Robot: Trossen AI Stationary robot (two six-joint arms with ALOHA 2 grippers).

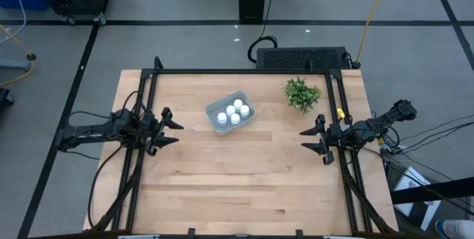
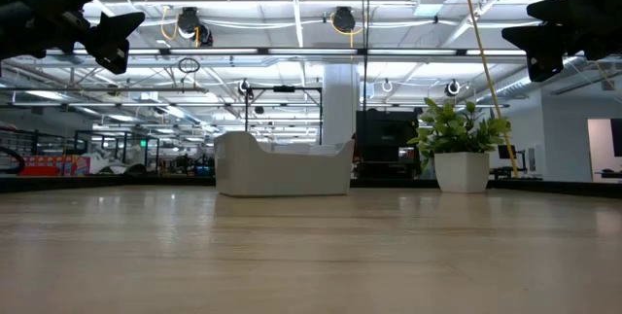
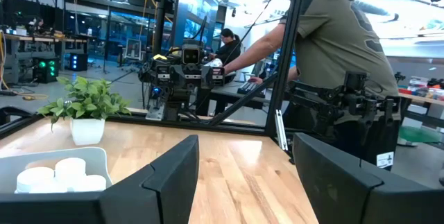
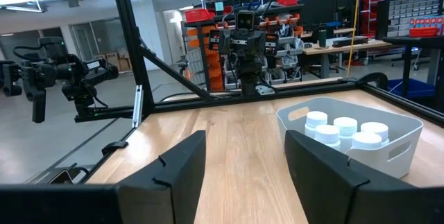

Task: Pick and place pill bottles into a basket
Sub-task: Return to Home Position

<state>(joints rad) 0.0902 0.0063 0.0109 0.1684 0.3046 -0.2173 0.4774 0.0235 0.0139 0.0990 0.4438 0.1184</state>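
Note:
The pale basket (image 1: 219,110) stands on the wooden table, far of its middle, and shows as a white tub in the low view (image 2: 282,168). Several white pill bottles (image 1: 233,112) stand upright inside it, also visible in the left wrist view (image 3: 59,174) and the right wrist view (image 4: 343,130). My left gripper (image 1: 176,132) hovers open at the table's left side, pointing level toward the basket, with nothing between its fingers (image 3: 246,161). My right gripper (image 1: 304,139) hovers open at the right side, also level and empty (image 4: 246,154).
A small green plant in a white pot (image 1: 302,93) stands at the far right, beside the basket. A black frame (image 1: 244,71) borders the table. A person (image 3: 333,50) stands beyond the table's right side. Bare wood lies between basket and near edge.

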